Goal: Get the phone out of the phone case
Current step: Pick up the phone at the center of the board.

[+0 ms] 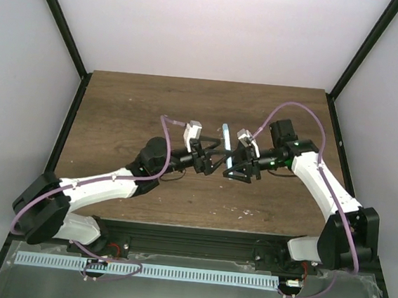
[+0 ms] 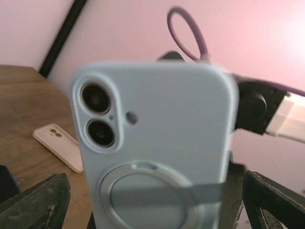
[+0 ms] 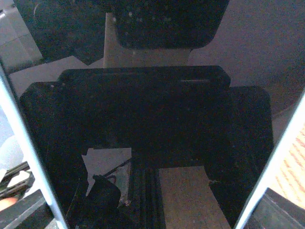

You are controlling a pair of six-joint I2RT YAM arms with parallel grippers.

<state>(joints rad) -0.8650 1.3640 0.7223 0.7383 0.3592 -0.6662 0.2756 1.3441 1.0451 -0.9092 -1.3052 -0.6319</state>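
A phone in a light blue case (image 1: pixel 225 151) hangs upright above the table's middle, edge-on in the top view, between my two grippers. The left wrist view shows the case's back (image 2: pixel 157 124), with two camera holes and a round ring. The right wrist view shows the black phone screen (image 3: pixel 143 133), with the case's pale edges at both sides. My left gripper (image 1: pixel 211 156) straddles the case from the left, its fingers (image 2: pixel 33 205) at the side edges. My right gripper (image 1: pixel 239 160) straddles it from the right, with fingers (image 3: pixel 281 210) outside the edges.
A cream phone case (image 2: pixel 59 145) lies flat on the brown wooden table (image 1: pixel 132 107), seen past the blue case in the left wrist view. Black frame posts and pale walls close in the table's back and sides.
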